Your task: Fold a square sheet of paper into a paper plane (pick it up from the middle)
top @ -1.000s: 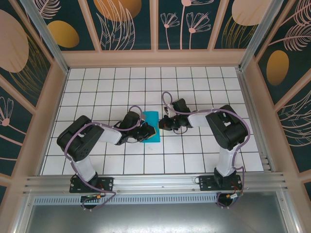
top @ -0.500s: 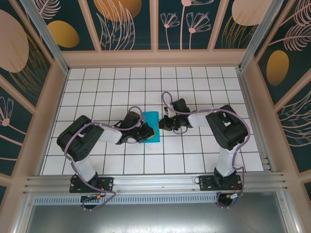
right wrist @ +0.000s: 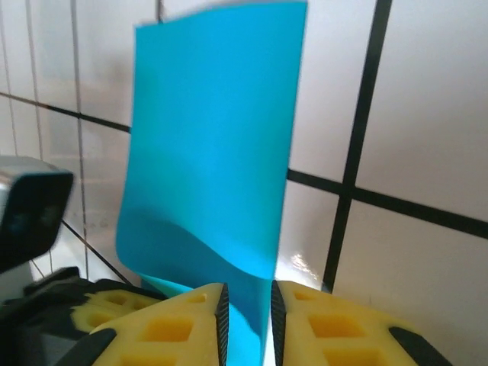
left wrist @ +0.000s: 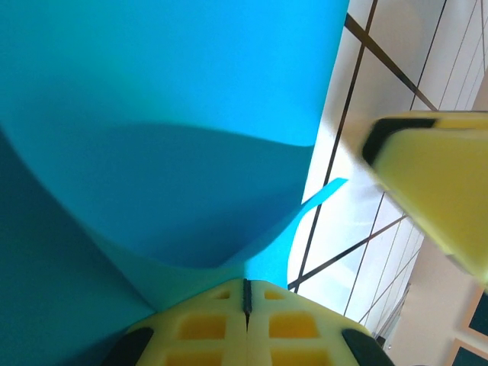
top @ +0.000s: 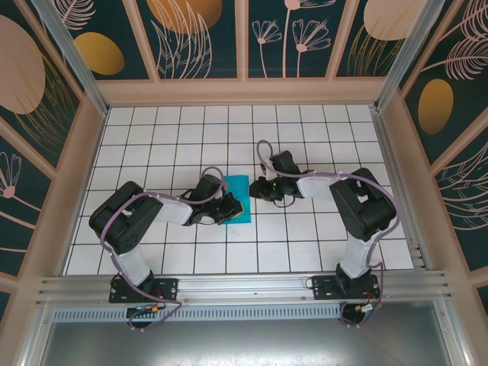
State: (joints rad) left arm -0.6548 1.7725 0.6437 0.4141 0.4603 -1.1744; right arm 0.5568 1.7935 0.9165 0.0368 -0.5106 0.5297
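Observation:
The square sheet of paper (top: 239,196) is a folded teal strip on the white grid table (top: 305,244), between the two arms. My left gripper (top: 228,208) is at its near left edge, shut on it. In the left wrist view the paper (left wrist: 175,114) curves up from the pinched jaws of that gripper (left wrist: 245,293). My right gripper (top: 258,188) is at the strip's right edge. In the right wrist view its jaws (right wrist: 245,305) stand a narrow gap apart, with the paper's (right wrist: 217,137) near edge loose between them. The paper plane is out of view.
A wooden frame (top: 244,91) with patterned panels walls in the table on three sides. A metal rail (top: 244,286) runs along the near edge by the arm bases. A yellow finger of the right gripper (left wrist: 435,183) is seen right of the paper in the left wrist view.
My right gripper's jaws have parted from shut to a narrow gap and shifted slightly toward the back. The left gripper has tightened a little on the paper and stayed put.

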